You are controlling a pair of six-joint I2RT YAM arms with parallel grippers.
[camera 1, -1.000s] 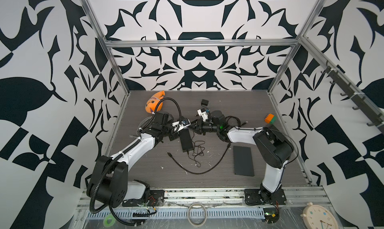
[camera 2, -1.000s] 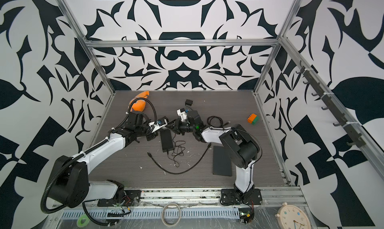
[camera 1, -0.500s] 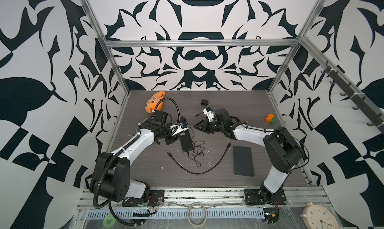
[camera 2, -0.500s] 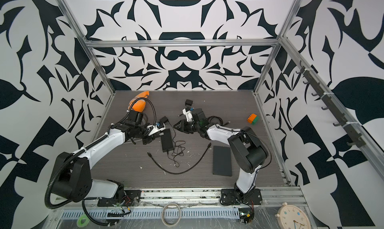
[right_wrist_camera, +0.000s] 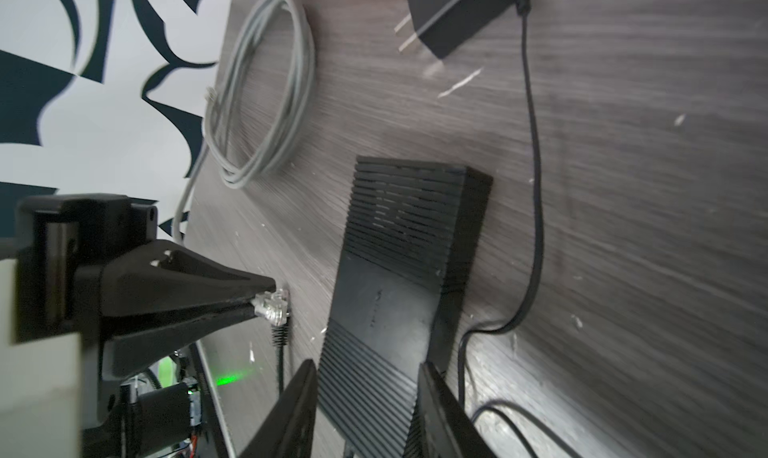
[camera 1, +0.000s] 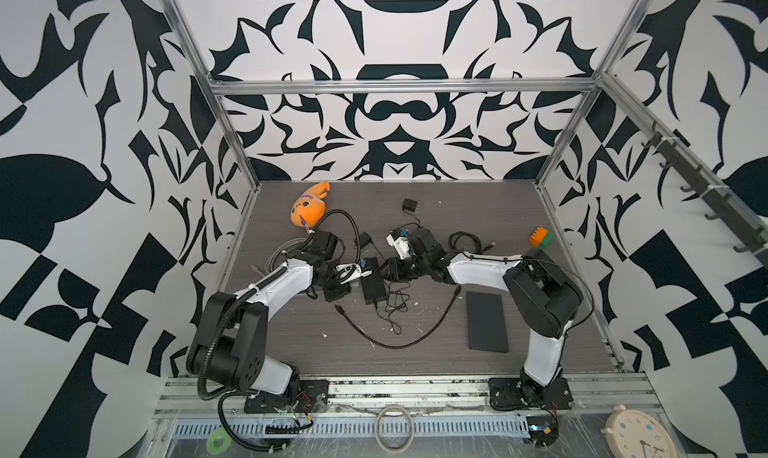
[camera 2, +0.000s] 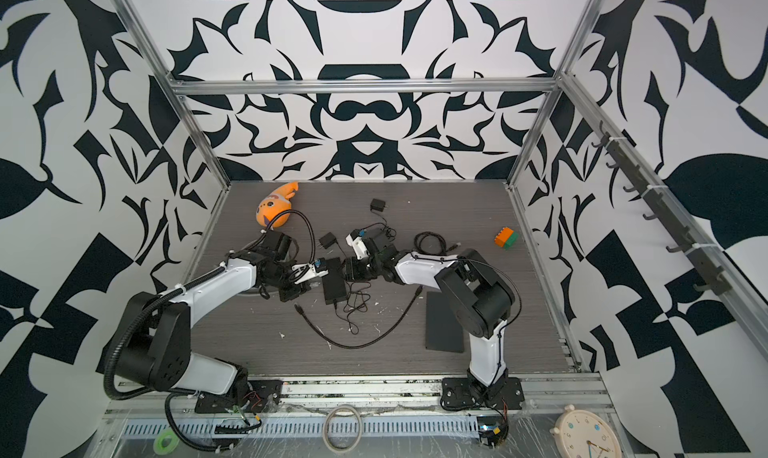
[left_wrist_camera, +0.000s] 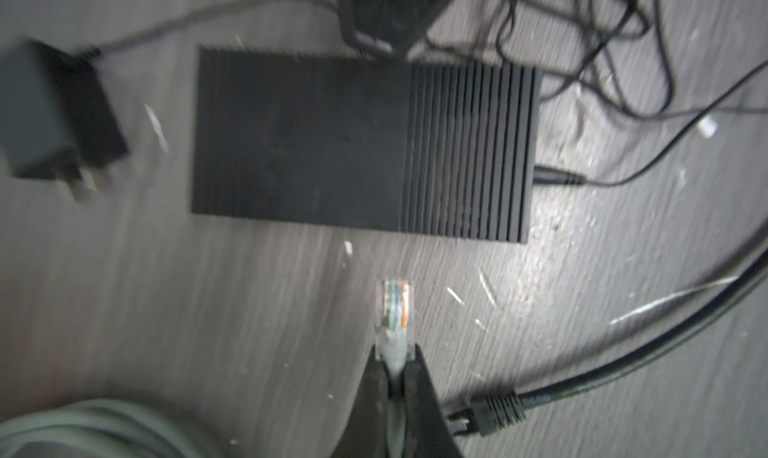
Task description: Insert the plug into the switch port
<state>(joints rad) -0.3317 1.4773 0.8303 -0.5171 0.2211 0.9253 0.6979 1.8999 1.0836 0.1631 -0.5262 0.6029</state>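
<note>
"What did both top views show?"
"The left gripper (camera 1: 365, 270) was beside the switch (camera 1: 372, 286) on the table (camera 1: 415, 364), and the right gripper (camera 1: 392, 269) was at its other side."
"And the left wrist?"
"Its fingers were clamped on the plug (left_wrist_camera: 394, 306), which pointed at the switch (left_wrist_camera: 361, 144), apart from it."
"Right wrist?"
"The fingers (right_wrist_camera: 291, 410) stood apart, flanking the switch's (right_wrist_camera: 399, 277) end. I couldn't tell whether they touched it."

Black ribbed switch (left_wrist_camera: 361, 144); clear plug (left_wrist_camera: 394, 310), orange, green, white inside; grey cable coil (right_wrist_camera: 266, 86); grey wood-grain table (camera 1: 291, 344); black-and-white patterned walls (camera 1: 104, 103); orange plush fish (camera 1: 309, 209); orange-green block (camera 1: 540, 238).
</note>
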